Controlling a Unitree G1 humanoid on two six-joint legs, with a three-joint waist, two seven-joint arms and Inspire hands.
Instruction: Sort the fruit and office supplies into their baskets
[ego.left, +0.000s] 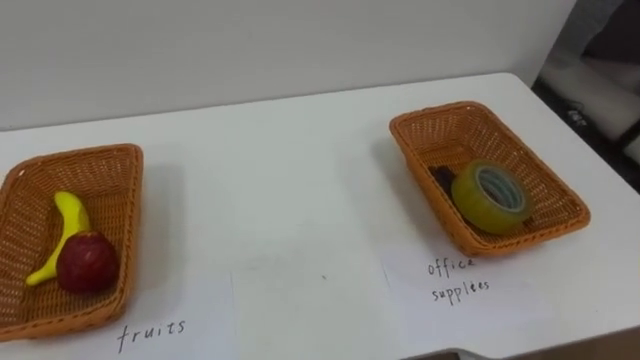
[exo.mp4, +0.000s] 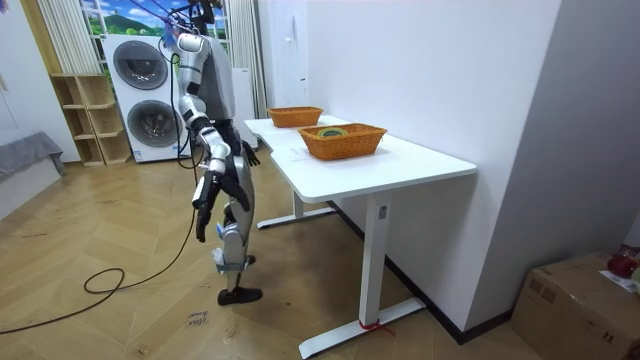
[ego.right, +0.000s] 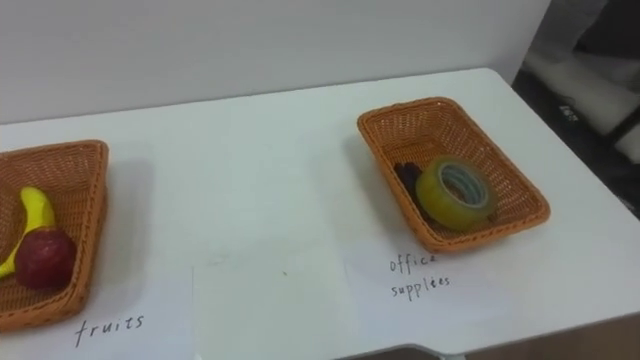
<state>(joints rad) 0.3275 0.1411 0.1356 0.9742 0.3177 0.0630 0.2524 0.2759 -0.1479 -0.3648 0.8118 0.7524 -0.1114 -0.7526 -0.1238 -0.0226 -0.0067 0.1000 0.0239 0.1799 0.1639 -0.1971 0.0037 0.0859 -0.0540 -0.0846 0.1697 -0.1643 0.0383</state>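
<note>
Left eye view: on the tabletop (ego.left: 300, 180), the left basket (ego.left: 90, 153) holds 1 banana (ego.left: 68, 225) and 1 red apple (ego.left: 87, 262). The right basket (ego.left: 455, 135) holds 1 tape roll (ego.left: 490, 197).
Room view: the robot stands at the tabletop, right hand (exo.mp4: 203, 205) hanging low and left hand (exo.mp4: 249, 152) by the edge. The fingers of both hands are open.

Near basket (exo.mp4: 343, 141), far basket (exo.mp4: 294, 116), white table (exo.mp4: 430, 160)

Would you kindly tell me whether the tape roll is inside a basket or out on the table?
Inside: the tape roll sits in the right-hand basket, within its walls.
</note>
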